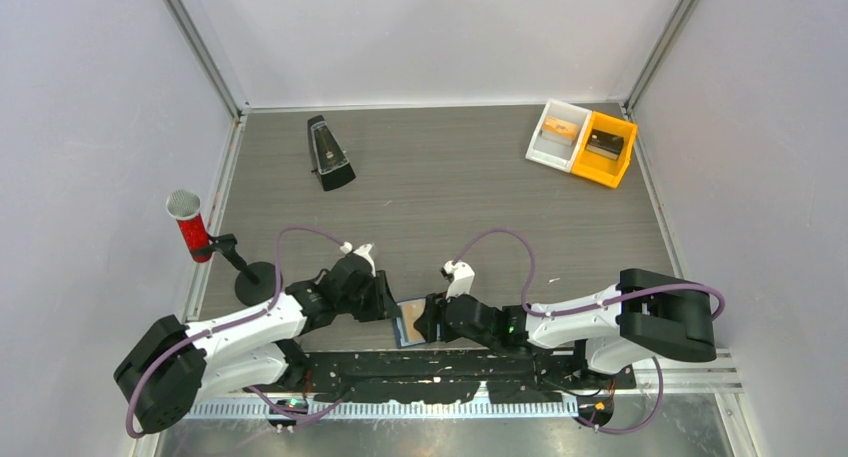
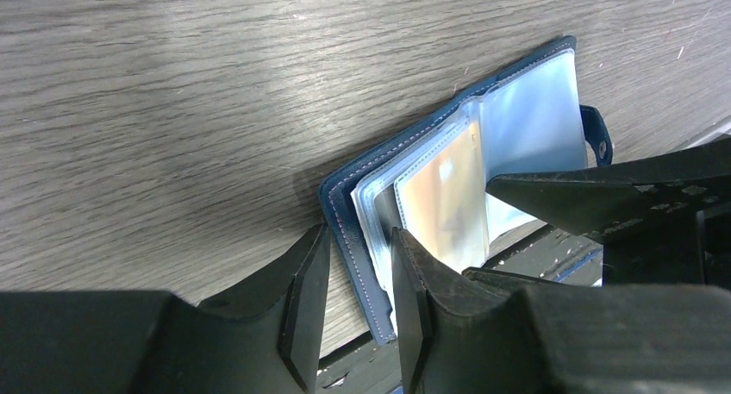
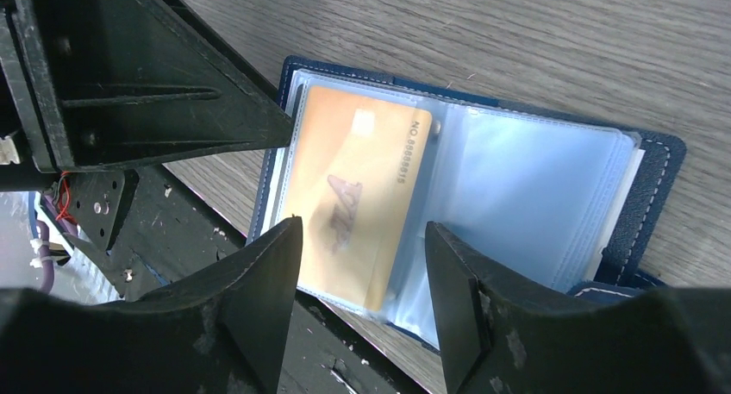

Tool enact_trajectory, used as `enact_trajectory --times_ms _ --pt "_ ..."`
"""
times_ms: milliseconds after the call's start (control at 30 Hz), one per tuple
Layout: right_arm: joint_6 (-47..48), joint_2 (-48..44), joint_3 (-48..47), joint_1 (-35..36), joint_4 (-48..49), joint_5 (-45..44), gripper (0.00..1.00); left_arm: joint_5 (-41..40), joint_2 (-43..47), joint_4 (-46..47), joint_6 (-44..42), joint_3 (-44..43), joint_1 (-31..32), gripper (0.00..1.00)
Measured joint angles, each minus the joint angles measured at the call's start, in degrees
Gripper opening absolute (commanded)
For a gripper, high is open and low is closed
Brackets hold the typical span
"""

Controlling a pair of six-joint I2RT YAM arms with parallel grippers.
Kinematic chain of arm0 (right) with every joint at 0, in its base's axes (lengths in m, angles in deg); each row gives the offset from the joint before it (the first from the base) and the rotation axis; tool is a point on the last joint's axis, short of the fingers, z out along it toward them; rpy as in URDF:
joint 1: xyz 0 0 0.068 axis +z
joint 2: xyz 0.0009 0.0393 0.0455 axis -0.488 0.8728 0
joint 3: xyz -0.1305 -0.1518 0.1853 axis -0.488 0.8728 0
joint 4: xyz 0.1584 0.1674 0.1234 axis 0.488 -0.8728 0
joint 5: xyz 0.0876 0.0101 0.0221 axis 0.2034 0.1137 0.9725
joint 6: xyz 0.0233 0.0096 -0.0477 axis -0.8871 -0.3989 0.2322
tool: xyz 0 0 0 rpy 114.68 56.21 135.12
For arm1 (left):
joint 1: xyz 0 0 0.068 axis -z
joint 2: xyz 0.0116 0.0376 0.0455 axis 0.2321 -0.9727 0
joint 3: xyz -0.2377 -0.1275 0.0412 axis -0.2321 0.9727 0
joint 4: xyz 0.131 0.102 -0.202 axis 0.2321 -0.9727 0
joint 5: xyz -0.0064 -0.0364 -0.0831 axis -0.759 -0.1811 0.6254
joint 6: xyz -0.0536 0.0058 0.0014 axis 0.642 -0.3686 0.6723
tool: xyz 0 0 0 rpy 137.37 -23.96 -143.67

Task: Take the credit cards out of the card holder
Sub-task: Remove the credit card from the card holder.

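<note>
Lying open at the counter's (image 1: 450, 197) near edge: card holder (image 1: 409, 323), orange-yellow credit card (image 3: 353, 187) sleeved inside; cover edge straddled by left gripper (image 2: 359, 233), card straddled by half-open, empty right gripper (image 3: 362, 230)

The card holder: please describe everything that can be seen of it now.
The card holder is a navy bifold with pale stitching, lying open at the near edge of the wooden table, partly overhanging it. Inside are clear glossy plastic sleeves; one holds an orange-yellow card. A snap tab sticks out from one side. The left gripper straddles the cover's edge and the right gripper stands open over the card; whether they touch is unclear.
</note>
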Motion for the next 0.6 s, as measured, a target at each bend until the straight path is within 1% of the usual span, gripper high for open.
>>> enact_trajectory --times_ms 300,400,600 --pt "0.9 0.0 -0.7 0.0 -0.3 0.8 0.71 1.4 -1.2 0.7 -0.1 -0.1 0.0 0.36" --pt "1.3 0.2 -1.5 0.0 -1.4 0.9 0.76 1.9 -1.8 0.9 -0.2 -0.3 -0.1 0.37" --pt "2.2 1.4 -3.8 0.0 -3.4 0.9 0.78 2.4 -2.3 1.0 -0.2 -0.5 -0.2 0.36"
